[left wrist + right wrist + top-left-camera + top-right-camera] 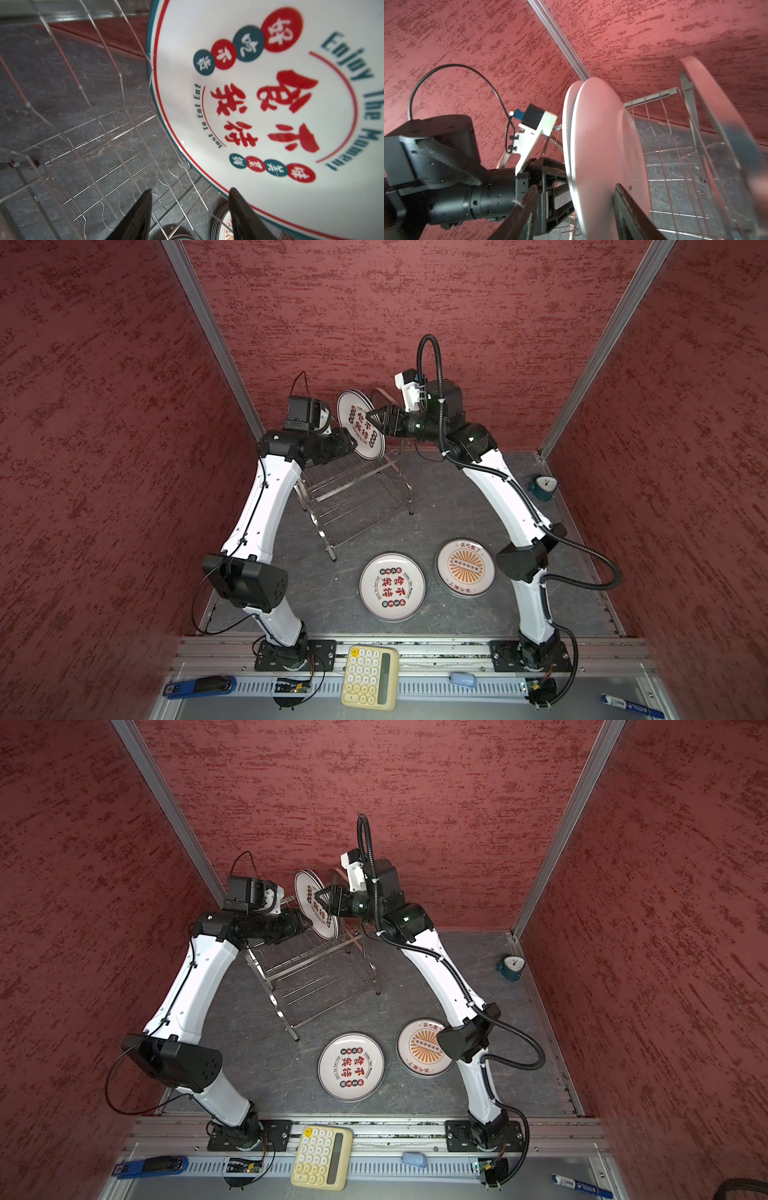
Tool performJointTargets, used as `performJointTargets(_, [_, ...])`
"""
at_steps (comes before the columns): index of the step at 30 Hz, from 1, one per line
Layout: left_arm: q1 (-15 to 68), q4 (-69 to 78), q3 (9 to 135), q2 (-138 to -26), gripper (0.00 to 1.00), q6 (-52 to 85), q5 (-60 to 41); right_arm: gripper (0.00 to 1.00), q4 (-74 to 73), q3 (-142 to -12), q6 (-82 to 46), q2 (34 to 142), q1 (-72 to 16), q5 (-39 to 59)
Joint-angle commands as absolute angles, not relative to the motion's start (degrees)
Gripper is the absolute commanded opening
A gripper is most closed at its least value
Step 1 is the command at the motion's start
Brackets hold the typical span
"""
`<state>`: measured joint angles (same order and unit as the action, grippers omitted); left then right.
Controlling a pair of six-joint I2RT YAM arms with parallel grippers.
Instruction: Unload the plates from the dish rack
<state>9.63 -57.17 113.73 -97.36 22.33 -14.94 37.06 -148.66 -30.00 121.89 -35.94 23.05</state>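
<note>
The dish rack (353, 497) (307, 977) stands at the back left of the table. At its far end two plates stand on edge close together; the front plate (359, 425) (316, 903) (270, 104) carries red Chinese characters. From behind they look plain white (602, 145). My left gripper (355, 443) (190, 192) is open at the plate's lower rim, one finger over the printed face, the other over the rack wires (93, 135). My right gripper (374, 418) (575, 194) is open and straddles the plates' rim. Its one finger (619, 193) lies against the plate's back.
On the table in front lie a character plate (392, 587) and a stack of sunburst plates (465, 567). A teal alarm clock (542, 487) sits at the right edge. A yellow calculator (370, 678) and a blue tool (199, 685) rest on the front rail. Red walls close in on three sides.
</note>
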Motion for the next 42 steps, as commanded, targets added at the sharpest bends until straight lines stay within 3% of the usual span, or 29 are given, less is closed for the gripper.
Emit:
performJointTargets(1, [9.3,-56.5,114.8,-97.7,0.59,20.7,-14.6,0.58,33.1,-148.3,-33.3,121.4,-36.6,29.2])
performJointTargets(6, [9.1,-55.6,110.8,-95.6,0.59,20.7,-12.7,0.58,31.5,-145.9,-34.6,120.1,-37.1,31.4])
performJointTargets(18, [7.9,-54.1,107.5,-95.3,0.59,20.8,-12.8,0.58,38.7,-147.5,-30.0,121.1,-37.6,22.4])
performJointTargets(28, [8.2,-53.9,106.4,-94.2,0.59,21.9,-13.1,0.56,44.9,-148.6,-23.0,121.3,-38.9,11.8])
performJointTargets(32, [8.2,-54.5,106.4,-93.4,0.59,22.0,-12.9,0.55,49.1,-152.7,-18.2,123.2,-41.8,1.0])
performJointTargets(37, [8.2,-54.4,104.9,-91.5,0.59,22.6,-13.3,0.50,48.3,-152.4,-13.4,123.6,-43.9,-8.5])
performJointTargets(42, [8.3,-54.3,103.0,-89.1,0.60,23.4,-13.1,0.36,45.2,-152.3,-10.1,124.4,-44.9,-14.0])
